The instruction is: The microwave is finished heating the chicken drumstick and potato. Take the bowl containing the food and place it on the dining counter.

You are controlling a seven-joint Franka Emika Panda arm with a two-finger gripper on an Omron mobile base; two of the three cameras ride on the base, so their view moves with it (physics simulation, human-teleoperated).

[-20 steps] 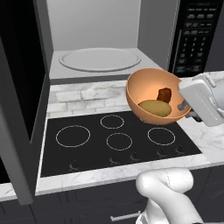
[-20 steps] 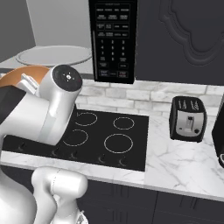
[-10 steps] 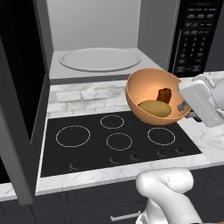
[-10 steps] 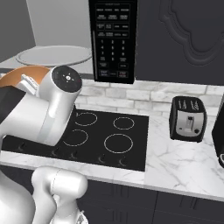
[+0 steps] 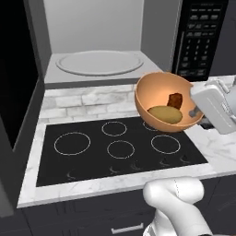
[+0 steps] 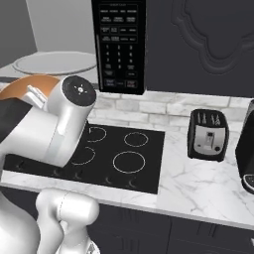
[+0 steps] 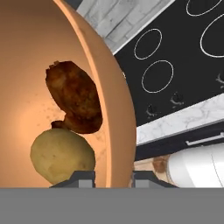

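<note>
While the gripper (image 5: 196,112) pinches the bowl's (image 5: 159,94) right rim, one finger on each side of the wall, the bowl hangs tilted at centre-right above the cooktop (image 5: 117,147), potato (image 5: 165,114) and drumstick (image 5: 175,100) inside, free of the microwave (image 5: 99,69) upper left; its place matches the earlier pictures

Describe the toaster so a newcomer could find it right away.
Start at the black cooktop set in the marble counter. Right of it, on the marble, stands the toaster: a small black box with a silver front panel and top slots, lower than the dark appliance at its right.
</note>
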